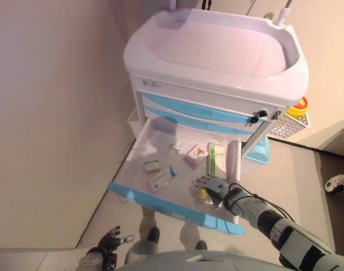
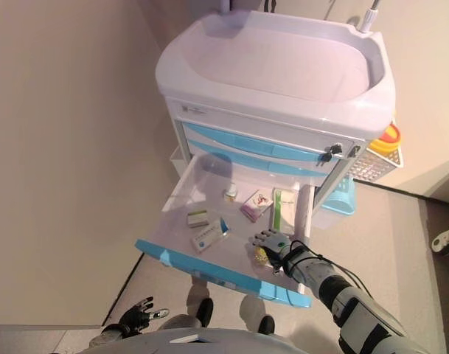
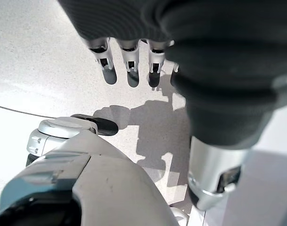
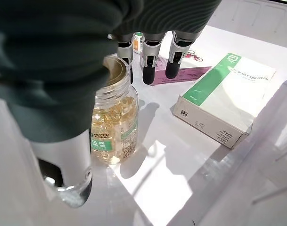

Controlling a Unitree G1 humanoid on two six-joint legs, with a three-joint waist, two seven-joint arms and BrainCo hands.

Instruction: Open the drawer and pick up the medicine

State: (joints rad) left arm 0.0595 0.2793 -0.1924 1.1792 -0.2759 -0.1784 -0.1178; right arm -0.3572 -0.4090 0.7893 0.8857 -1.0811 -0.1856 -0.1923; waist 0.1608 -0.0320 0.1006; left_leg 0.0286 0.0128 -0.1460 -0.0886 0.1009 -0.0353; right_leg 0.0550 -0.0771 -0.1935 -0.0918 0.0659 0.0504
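You have the drawer (image 1: 139, 145) pulled well out of the cart (image 1: 217, 51), so the opening step looks done and you are now at the pick. Your right hand (image 1: 214, 187) hangs over the drawer's front right corner, right beside the medicine, a clear bottle of yellow capsules (image 4: 113, 127) standing upright on the drawer floor. Its fingers (image 4: 149, 70) are straight and spread, the thumb apart on the other side of the bottle, and nothing is gripped yet. A green-and-white box (image 4: 225, 96) lies just beside the bottle and a pink box (image 1: 195, 156) sits further in. Next, bring the hand around the bottle and close evenly, or it may tip. Your left hand (image 1: 110, 239) hangs idle, fingers relaxed, above the floor (image 3: 44, 61).
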